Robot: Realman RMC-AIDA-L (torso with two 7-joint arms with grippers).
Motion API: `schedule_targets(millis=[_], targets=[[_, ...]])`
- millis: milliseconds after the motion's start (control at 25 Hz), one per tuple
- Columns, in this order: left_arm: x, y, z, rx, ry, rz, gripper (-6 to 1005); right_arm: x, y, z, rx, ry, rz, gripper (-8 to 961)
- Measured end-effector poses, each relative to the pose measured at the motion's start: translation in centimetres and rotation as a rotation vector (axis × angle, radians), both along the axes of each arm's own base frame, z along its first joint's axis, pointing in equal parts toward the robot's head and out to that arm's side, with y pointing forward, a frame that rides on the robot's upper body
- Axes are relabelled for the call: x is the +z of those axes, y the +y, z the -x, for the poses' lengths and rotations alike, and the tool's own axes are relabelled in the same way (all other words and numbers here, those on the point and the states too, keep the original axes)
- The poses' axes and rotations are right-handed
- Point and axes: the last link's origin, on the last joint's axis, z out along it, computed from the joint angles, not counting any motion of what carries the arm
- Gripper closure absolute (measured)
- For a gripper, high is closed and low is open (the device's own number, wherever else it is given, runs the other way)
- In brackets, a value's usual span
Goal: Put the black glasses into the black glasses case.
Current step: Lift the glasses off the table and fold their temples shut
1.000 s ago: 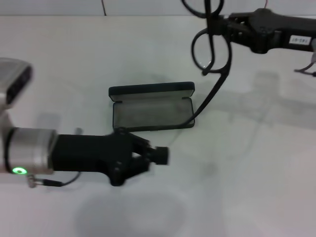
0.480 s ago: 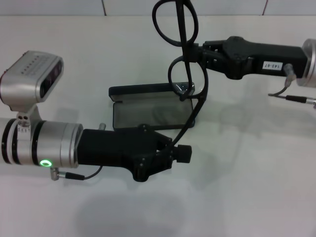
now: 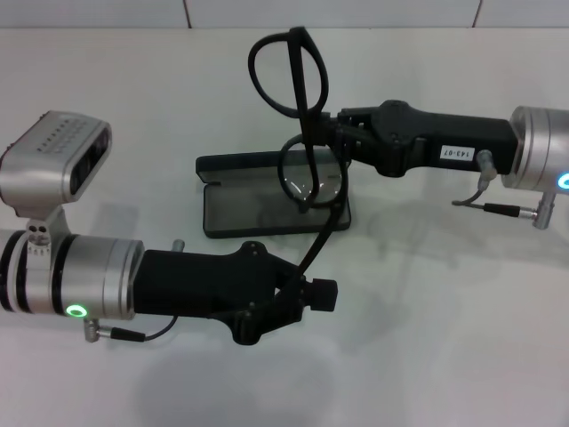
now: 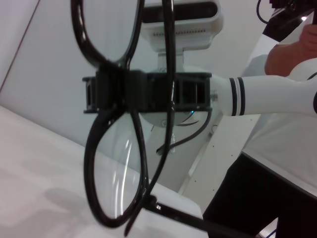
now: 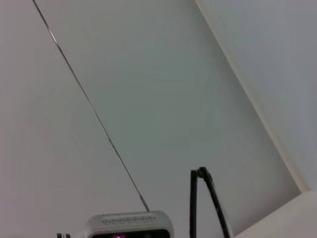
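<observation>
Holding the glasses (image 3: 298, 133) by the bridge above the open case (image 3: 267, 197), right gripper (image 3: 342, 142) jaws clenched on the frame, left gripper (image 3: 307, 294) low over the surface (image 3: 444, 338), jaws closed on nothing, left wrist view alone showing lenses up close.

Robot lab or test room, bare white table (image 3: 462, 356), plain white panelled walls (image 5: 148, 74) with thin seams, a person (image 4: 292, 99) standing at three o'clock
</observation>
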Motion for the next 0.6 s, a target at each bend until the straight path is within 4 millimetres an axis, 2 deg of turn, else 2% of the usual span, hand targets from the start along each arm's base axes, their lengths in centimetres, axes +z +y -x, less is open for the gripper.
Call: schedule_targets(millis=[600], targets=[[0.5, -0.6, -0.6, -0.015, -0.065, 0.026, 991, -1.7, -1.0, -1.7, -0.050, -0.057, 0.043, 868]])
